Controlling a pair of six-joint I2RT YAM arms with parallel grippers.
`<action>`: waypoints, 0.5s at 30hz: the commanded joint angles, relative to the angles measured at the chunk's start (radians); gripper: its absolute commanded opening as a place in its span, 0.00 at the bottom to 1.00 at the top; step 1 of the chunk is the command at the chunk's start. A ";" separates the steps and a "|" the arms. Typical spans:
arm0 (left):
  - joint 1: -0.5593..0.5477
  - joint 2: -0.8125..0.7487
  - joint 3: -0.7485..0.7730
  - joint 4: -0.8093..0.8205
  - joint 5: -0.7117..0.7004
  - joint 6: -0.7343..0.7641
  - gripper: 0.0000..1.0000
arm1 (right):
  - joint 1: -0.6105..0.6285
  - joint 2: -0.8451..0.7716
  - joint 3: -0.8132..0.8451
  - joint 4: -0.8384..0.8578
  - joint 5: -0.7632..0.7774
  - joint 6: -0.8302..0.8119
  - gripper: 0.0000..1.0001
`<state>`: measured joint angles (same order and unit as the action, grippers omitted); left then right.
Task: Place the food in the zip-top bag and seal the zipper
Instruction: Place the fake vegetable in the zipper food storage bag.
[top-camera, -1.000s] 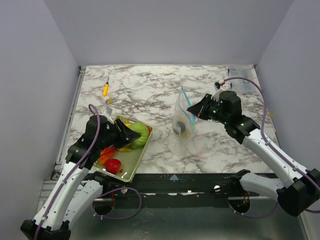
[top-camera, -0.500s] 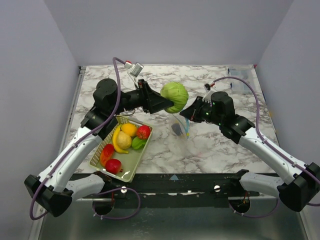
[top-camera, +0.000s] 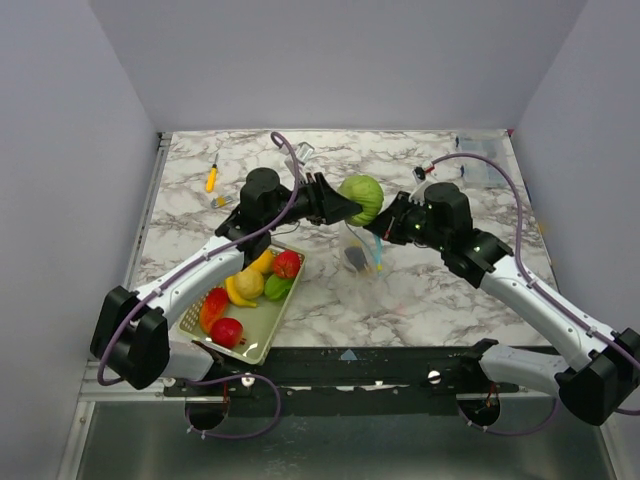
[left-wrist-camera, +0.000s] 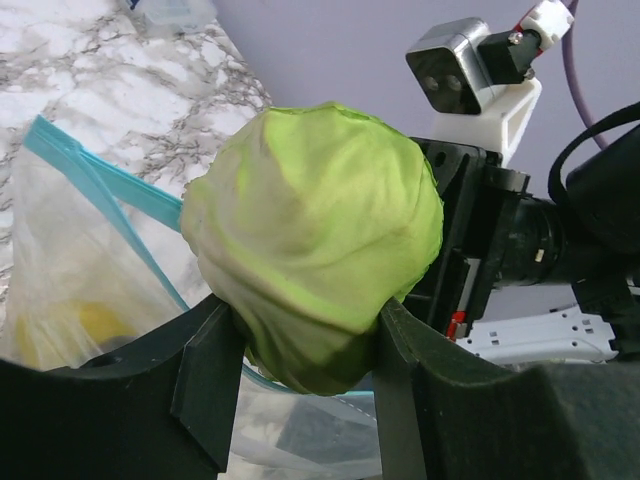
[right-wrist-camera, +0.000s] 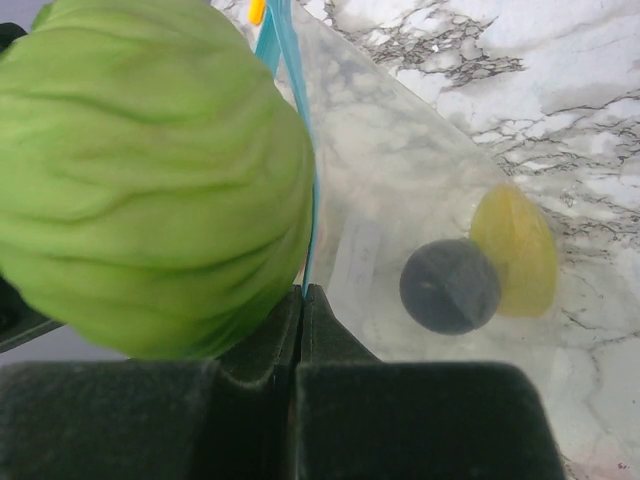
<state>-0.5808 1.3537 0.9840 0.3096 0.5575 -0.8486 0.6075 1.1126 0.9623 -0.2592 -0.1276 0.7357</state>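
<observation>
My left gripper (top-camera: 345, 205) (left-wrist-camera: 305, 320) is shut on a round green cabbage (top-camera: 362, 197) (left-wrist-camera: 315, 240) (right-wrist-camera: 150, 180), one piece of the food, and holds it just above the mouth of the zip-top bag (top-camera: 360, 268) (left-wrist-camera: 70, 270) (right-wrist-camera: 420, 180). My right gripper (top-camera: 383, 228) (right-wrist-camera: 302, 292) is shut on the light-blue zipper (left-wrist-camera: 100, 190) (right-wrist-camera: 290, 60) and holds the rim up. Inside the clear bag lie a dark round piece (right-wrist-camera: 450, 285) and a yellow piece (right-wrist-camera: 515, 250). More food (top-camera: 250, 285), red, yellow, green and orange, lies in the basket.
The pale green mesh basket (top-camera: 262, 345) stands at the front left beneath my left arm. A small orange and yellow item (top-camera: 211, 179) and another small piece (top-camera: 222, 201) lie at the back left. A clear box (top-camera: 480, 160) sits at the back right corner.
My left arm lifted the cabbage out of the basket and carried it right, up to the bag's mouth. My right gripper kept its hold on the rim and shifted slightly left.
</observation>
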 joint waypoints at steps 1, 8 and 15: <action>-0.005 -0.044 -0.058 -0.018 -0.089 0.055 0.02 | 0.008 -0.056 0.035 0.003 0.040 0.013 0.01; -0.007 -0.138 -0.129 -0.181 -0.128 0.132 0.04 | 0.007 -0.081 0.028 0.040 0.036 0.033 0.01; -0.007 -0.119 0.008 -0.445 -0.101 0.192 0.08 | 0.008 -0.064 0.028 0.062 0.024 0.038 0.01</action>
<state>-0.5831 1.2385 0.8932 0.0551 0.4591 -0.7300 0.6090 1.0500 0.9623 -0.2447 -0.1024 0.7628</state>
